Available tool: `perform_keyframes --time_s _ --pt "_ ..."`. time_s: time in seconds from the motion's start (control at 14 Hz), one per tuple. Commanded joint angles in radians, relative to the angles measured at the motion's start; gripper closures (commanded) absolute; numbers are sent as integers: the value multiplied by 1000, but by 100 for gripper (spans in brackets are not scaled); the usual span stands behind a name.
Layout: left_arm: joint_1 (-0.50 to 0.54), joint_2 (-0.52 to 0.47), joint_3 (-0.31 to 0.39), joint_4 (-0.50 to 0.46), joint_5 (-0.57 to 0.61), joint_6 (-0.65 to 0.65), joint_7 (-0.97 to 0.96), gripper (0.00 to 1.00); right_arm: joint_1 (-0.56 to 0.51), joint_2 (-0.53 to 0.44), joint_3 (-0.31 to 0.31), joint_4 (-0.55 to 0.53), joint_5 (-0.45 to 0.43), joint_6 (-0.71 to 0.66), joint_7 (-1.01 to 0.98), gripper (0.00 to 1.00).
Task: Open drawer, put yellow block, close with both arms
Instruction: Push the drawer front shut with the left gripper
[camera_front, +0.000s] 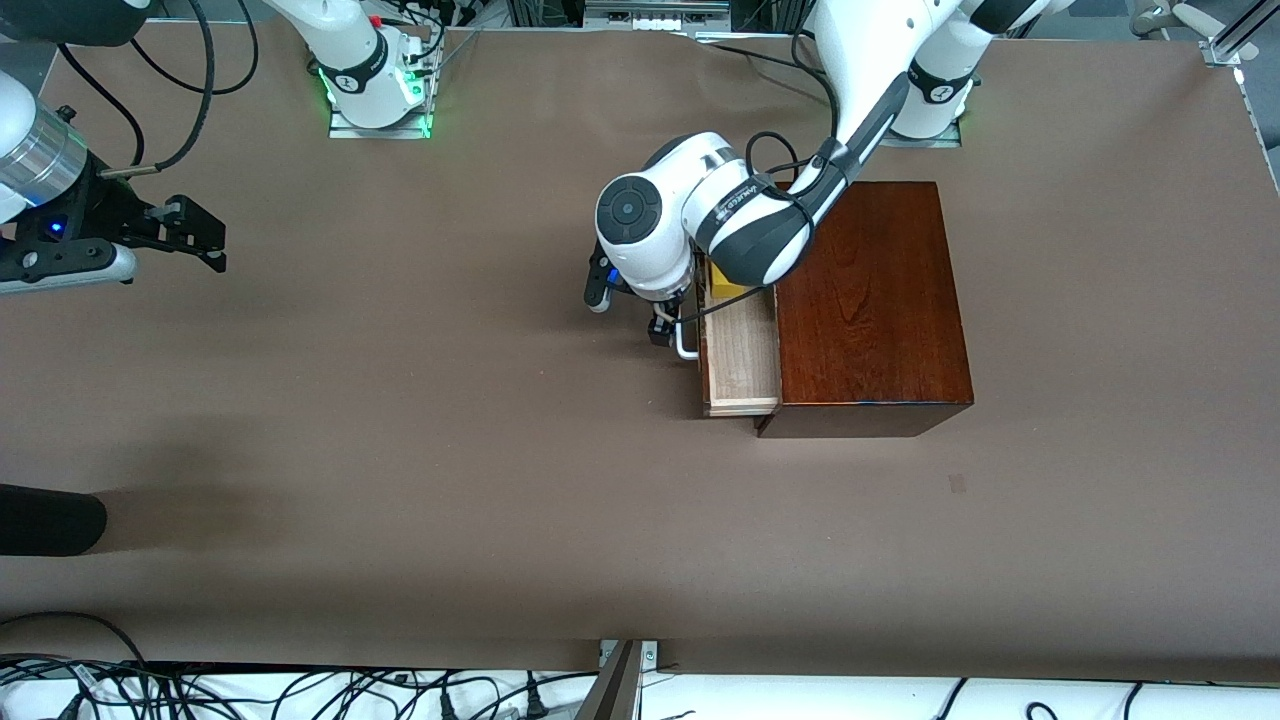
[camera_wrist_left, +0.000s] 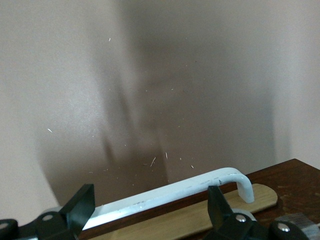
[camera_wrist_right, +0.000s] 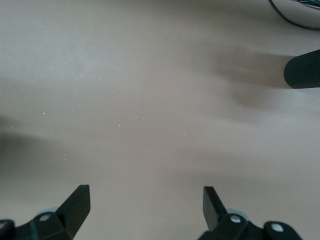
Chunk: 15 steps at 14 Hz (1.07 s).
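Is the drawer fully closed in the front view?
No, the drawer stands pulled out of the box, its pale tray showing with the yellow block in it.

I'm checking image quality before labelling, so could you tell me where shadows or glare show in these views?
Front view: sheen on the box top, soft shadows on the table. Left wrist view: dark shadow streaks on the table above the white handle. Right wrist view: faint blurred shadows, even light.

A: Box (camera_front: 870, 300) finish?
B: Glossy dark reddish-brown, visible wood grain. Drawer (camera_front: 742, 350): pale wood; handle (camera_wrist_left: 175, 192): white.
A: Block (camera_front: 722, 284)?
B: Bright yellow.
A: Worktop (camera_front: 400, 420)?
B: Plain brown. Arms: white, dark grey joints.
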Motion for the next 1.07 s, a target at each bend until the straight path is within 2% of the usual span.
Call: perform_keyframes --time_s 0.0,0.64,1.0 --pt "44 -22 27 -18 43 -130 19 0 -12 8 8 22 1 -20 10 0" --pt "49 -39 33 -17 43 -247 14 0 -13 12 -1 22 3 -22 8 0" --pt "49 -60 37 -14 92 -300 6 0 -12 12 -1 22 3 -20 8 0"
